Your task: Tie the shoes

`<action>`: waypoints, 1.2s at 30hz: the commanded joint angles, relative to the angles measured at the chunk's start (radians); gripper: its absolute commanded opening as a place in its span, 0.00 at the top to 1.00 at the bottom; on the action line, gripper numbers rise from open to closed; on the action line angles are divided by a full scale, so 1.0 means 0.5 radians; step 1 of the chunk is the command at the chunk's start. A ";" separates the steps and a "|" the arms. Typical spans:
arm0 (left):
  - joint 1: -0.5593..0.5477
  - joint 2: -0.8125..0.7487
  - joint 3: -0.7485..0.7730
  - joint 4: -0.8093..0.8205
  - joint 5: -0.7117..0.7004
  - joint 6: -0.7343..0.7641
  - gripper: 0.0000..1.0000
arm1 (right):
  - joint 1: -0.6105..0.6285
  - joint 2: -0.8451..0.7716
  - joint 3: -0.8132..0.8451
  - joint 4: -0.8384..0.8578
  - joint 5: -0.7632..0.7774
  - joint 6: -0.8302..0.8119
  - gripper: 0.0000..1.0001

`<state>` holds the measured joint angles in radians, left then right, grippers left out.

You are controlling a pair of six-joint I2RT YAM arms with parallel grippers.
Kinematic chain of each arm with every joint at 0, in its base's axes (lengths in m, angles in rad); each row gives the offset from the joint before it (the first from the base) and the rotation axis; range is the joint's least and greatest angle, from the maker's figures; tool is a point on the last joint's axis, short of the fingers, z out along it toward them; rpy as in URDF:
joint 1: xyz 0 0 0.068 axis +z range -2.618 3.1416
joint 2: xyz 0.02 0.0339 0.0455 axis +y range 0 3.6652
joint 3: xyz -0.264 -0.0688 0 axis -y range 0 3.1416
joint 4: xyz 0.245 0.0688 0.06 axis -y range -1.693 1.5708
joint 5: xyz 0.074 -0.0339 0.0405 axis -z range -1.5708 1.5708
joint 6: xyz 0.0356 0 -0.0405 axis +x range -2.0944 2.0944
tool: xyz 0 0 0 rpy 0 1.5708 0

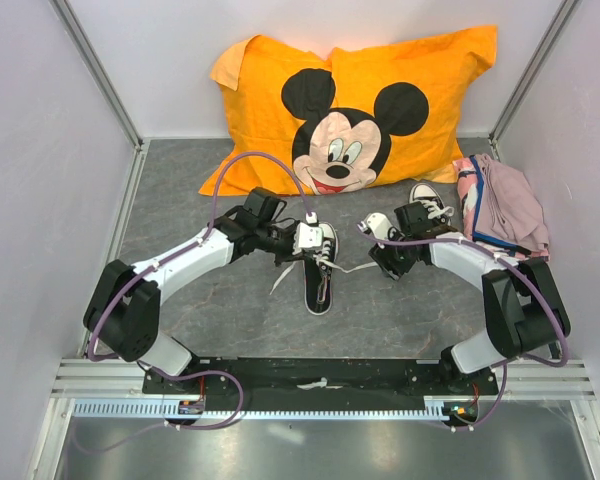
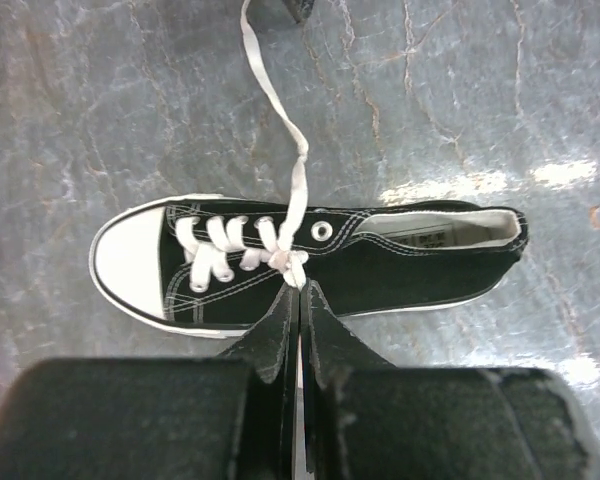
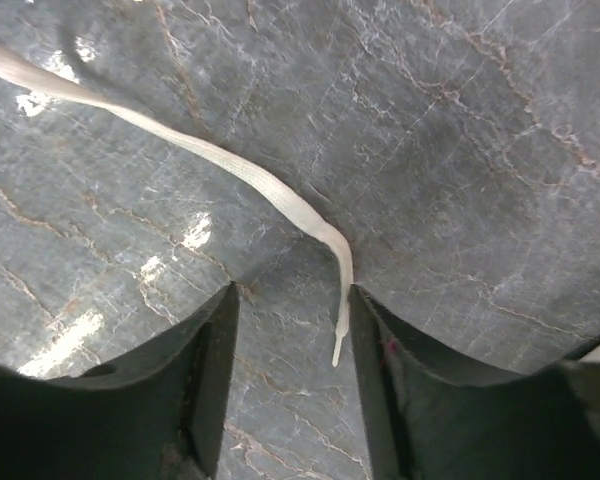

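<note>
Left tool pinches one lace at the shoe; right tool stands wide. We judge the free lace limp and light; grip its tip, at 6 o'clock.

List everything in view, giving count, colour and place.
Sneakers: two, black with white toe caps; one mid-table between the arms, the other at right rear.
Laces: white, loose; one trails from the middle sneaker, and an end lies on the table.
Pillow: one, orange with a Mickey Mouse print, against the back wall.
Cloth pile: one, pink, beside the rear sneaker.
Table: one, grey marbled.
Arms: two, white and black; left arm has its jaws shut on a lace at the middle sneaker; right arm has its jaws open around the lace end.
</note>
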<state>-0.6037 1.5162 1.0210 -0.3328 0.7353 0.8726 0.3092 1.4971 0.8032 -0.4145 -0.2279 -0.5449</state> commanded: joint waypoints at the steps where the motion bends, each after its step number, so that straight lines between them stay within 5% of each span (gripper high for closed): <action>1: -0.008 -0.032 -0.060 0.178 0.100 -0.217 0.98 | -0.014 0.071 0.081 0.019 0.042 0.028 0.47; 8: -0.008 -0.026 -0.079 0.239 0.103 -0.260 0.98 | -0.014 0.144 0.060 0.031 0.060 0.019 0.59; 14: -0.008 -0.026 -0.100 0.258 0.116 -0.239 0.99 | -0.023 0.135 0.050 0.059 0.131 0.047 0.98; 21: -0.008 -0.020 -0.103 0.258 0.122 -0.217 0.99 | -0.072 0.013 0.099 -0.008 0.116 0.059 1.00; 23: -0.008 -0.017 -0.103 0.258 0.125 -0.214 0.98 | -0.081 -0.033 0.124 -0.048 0.051 0.044 0.96; 25: -0.008 -0.017 -0.103 0.258 0.125 -0.211 0.98 | -0.094 -0.055 0.148 -0.110 -0.010 0.022 0.58; 27: -0.008 -0.010 -0.100 0.255 0.125 -0.208 0.98 | -0.094 -0.043 0.173 -0.134 -0.041 0.016 0.34; 36: -0.008 0.026 -0.072 0.258 0.140 -0.202 0.98 | -0.091 0.172 0.213 -0.134 -0.032 -0.137 0.36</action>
<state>-0.6037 1.5196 0.9745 -0.2314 0.7631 0.7780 0.2642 1.5478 0.8883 -0.4683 -0.2359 -0.5560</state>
